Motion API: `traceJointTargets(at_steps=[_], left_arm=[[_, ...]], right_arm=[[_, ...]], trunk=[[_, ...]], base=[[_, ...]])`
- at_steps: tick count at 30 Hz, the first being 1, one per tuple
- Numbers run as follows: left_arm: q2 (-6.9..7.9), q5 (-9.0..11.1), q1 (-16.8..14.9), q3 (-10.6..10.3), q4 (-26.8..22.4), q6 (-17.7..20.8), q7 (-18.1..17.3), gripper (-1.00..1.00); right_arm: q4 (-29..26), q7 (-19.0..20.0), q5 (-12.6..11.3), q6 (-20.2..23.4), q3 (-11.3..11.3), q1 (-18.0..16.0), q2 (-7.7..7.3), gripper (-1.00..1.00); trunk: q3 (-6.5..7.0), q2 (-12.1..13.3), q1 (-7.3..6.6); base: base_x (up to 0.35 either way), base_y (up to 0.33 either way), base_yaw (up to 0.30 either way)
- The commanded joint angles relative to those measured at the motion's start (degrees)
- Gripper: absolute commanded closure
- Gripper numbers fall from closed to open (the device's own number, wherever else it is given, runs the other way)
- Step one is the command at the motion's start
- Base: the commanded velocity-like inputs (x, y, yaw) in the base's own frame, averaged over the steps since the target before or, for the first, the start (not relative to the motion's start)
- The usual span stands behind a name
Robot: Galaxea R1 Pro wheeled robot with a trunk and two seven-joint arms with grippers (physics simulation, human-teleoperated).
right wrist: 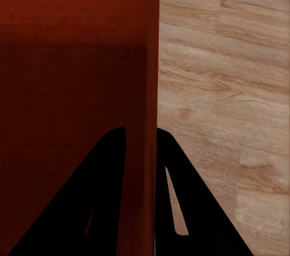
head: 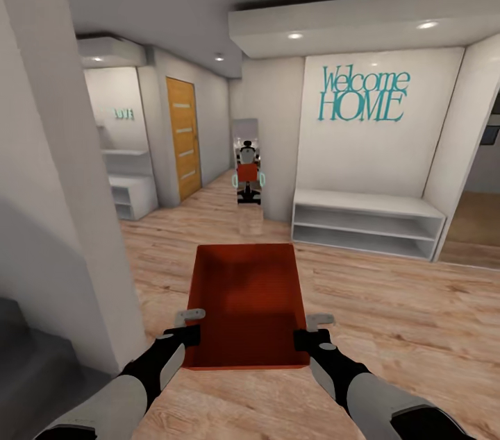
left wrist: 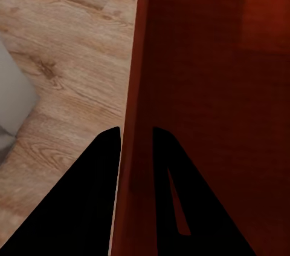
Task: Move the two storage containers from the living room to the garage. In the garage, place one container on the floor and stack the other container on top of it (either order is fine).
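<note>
One red-orange storage container [head: 246,301] hangs level in front of me above light wood planks, its open top up. My left gripper [head: 189,325] is shut on its left wall, and my right gripper [head: 314,329] is shut on its right wall. The left wrist view has the thin red wall [left wrist: 136,74] pinched in the left gripper [left wrist: 136,132], one finger inside the bin and one outside. The right wrist view shows the same hold: the wall [right wrist: 151,56] is clamped in the right gripper [right wrist: 142,130]. The second container, the garage and its concrete floor are out of view.
A white wall corner [head: 62,218] stands close on my left. Ahead are a white low shelf bench [head: 368,221] under a teal "Welcome HOME" sign [head: 362,94], a mirror [head: 248,169] reflecting me, and an orange door [head: 183,138]. Wood floor [head: 389,315] stretches ahead and right.
</note>
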Motion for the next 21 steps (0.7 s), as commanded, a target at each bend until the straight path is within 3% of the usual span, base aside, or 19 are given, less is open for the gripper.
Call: traceJointTargets(at_steps=[1,21], left_arm=[[0.52,-0.88,-0.05,1.23,-2.11,-0.22,0.95,1.0],[0.52,-0.88,-0.05,1.26,-2.11,-0.2,0.95,1.0]], right_arm=[[0.21,-0.42,-0.81,-0.29,-0.51,-0.02,-0.45,1.0],[0.21,-0.42,-0.81,-0.32,-0.51,-0.02,-0.52,1.0]], trunk=[[-0.09,-0.07,0.04],[-0.09,-0.07,0.04]], base=[[0.323,0.0,0.0],[0.323,0.0,0.0]])
